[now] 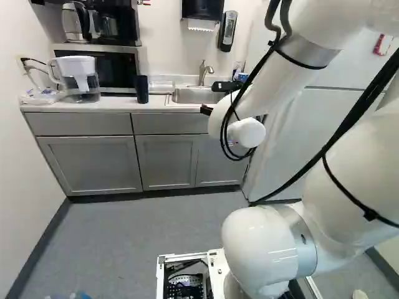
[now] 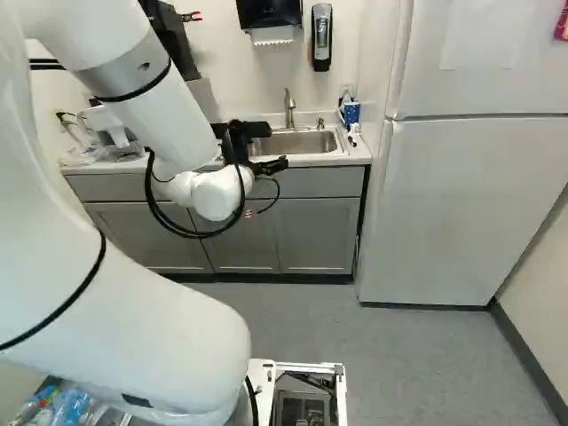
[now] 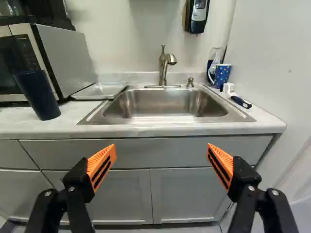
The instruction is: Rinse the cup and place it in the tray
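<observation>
The black gripper (image 2: pixel 277 146) is held out in front of the sink cabinet. In the wrist view the gripper (image 3: pixel 161 160) stands wide open, its orange pads far apart with only cabinet front behind them. A dark blue cup (image 3: pixel 37 95) stands on the counter beside the microwave, ahead of the gripper and off to one side; in the left base view the cup (image 1: pixel 142 89) is upright. Between cup and sink lies a clear, shallow tray (image 3: pixel 99 91). The steel sink (image 3: pixel 165 103) and its faucet (image 3: pixel 164 65) are straight ahead, beyond the fingers.
A microwave (image 3: pixel 46 60) and a water pitcher (image 1: pixel 80 78) occupy the counter's far side. Past the sink stand a dotted blue mug (image 3: pixel 222 75) and a dark-handled brush (image 3: pixel 240 101). The white fridge (image 2: pixel 461 204) rises beside the counter. Grey cabinets (image 1: pixel 93 163) front the floor.
</observation>
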You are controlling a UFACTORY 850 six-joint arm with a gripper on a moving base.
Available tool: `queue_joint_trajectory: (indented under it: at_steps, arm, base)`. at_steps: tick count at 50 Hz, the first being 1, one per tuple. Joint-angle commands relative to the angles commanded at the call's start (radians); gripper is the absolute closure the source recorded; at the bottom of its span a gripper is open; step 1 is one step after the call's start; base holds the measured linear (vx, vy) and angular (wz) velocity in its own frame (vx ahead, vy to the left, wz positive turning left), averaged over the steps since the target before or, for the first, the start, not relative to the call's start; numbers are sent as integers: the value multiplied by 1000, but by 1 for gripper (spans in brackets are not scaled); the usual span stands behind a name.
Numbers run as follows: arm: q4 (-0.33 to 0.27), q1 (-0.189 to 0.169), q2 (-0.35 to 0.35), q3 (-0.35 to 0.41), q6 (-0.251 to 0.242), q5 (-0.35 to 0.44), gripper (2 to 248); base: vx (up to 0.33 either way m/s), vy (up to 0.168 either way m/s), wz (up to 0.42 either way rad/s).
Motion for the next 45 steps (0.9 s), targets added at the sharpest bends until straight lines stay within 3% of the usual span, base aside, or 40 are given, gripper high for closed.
queue_joint_trajectory:
  at_steps: [19, 45]
  arm:
    - [0, 0, -9, -52, 0, -8, 3]
    - [0, 1, -25, -126, 0, -85, 3]
  base:
    - [0, 0, 0]
    - [0, 0, 0]
